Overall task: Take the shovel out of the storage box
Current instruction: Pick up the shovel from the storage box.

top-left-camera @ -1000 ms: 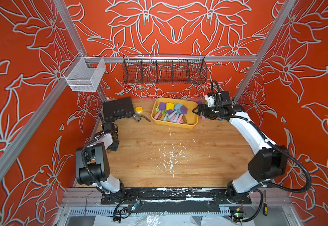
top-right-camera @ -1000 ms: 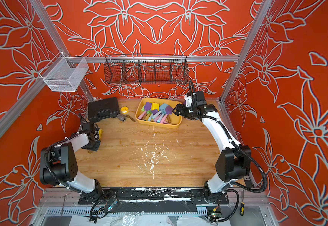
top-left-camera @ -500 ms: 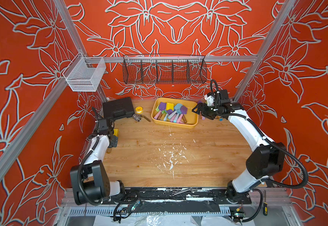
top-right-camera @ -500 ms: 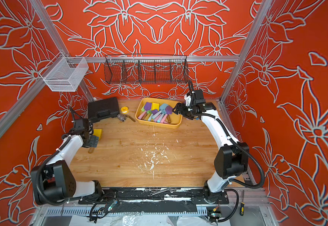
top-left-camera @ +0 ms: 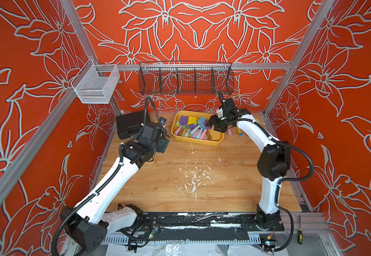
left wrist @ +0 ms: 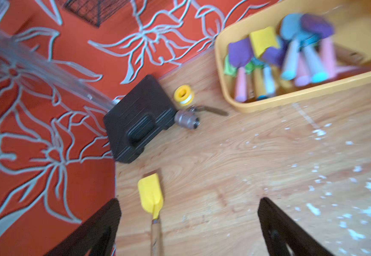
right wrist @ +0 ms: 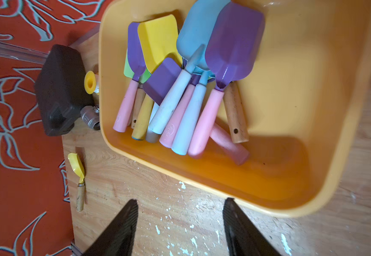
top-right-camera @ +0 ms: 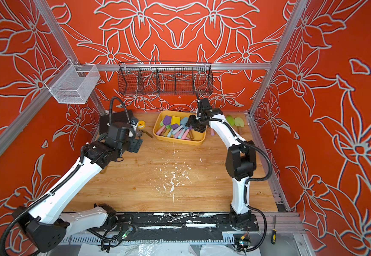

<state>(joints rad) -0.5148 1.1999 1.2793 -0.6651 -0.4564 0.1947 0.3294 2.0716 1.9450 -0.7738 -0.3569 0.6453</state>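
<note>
The box [right wrist: 313,106] is smooth, glossy yellow-orange plastic, with light glaring off its inner wall. The shovels [right wrist: 180,88] inside it have smooth, shiny painted blades. Their pastel handles look satin, a white one is scuffed grey, and one handle [right wrist: 235,115] is bare matt wood. Outside the box, a yellow shovel [left wrist: 151,195] has the same shiny blade, a small metal collar and a plain wooden grip. The tabletop [left wrist: 224,155] under the box is wood grain with a low sheen, flecked with white scrapes. Beside the box, the case [left wrist: 135,119] is matt black ribbed plastic and the valve [left wrist: 185,119] dull grey metal. Above the box is a black wire-mesh basket [top-left-camera: 185,79].
</note>
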